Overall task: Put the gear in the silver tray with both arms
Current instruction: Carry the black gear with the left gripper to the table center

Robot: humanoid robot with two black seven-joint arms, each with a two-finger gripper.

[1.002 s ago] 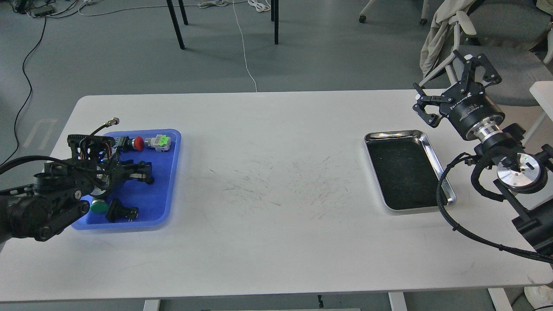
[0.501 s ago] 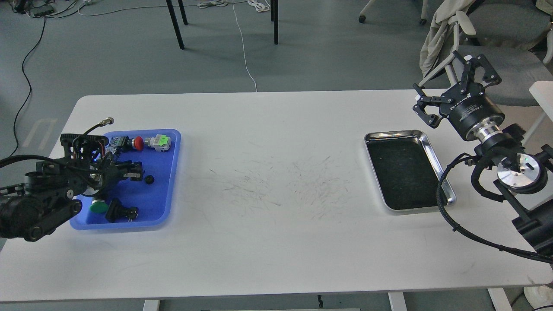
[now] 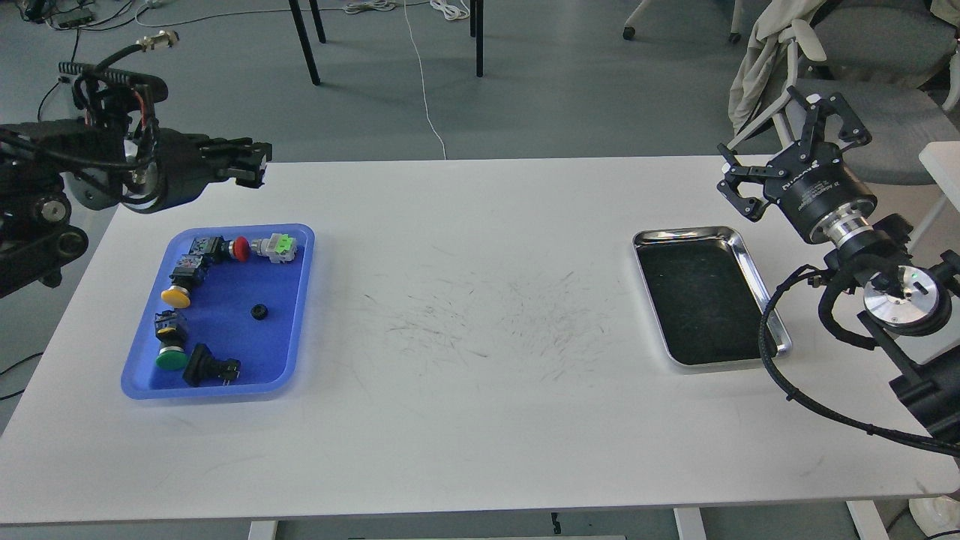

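The gear (image 3: 259,311) is small and black and lies on the floor of the blue tray (image 3: 247,349) at the left. The silver tray (image 3: 752,262), with its dark floor, sits at the right of the table and holds nothing. My left gripper (image 3: 253,165) is raised high above the table's far left edge, behind the blue tray, with its fingers close together and nothing between them. My right gripper (image 3: 776,146) is open and empty, hovering above the far right corner of the silver tray.
The blue tray also holds several push buttons and switches: a red one (image 3: 241,248), a yellow one (image 3: 176,296) and a green one (image 3: 172,358). A chair (image 3: 862,67) and table legs stand on the floor behind the white table (image 3: 480,420).
My left arm has lifted out of the blue tray and swung up and back, leaving the gear on the tray floor. The right arm has not moved.
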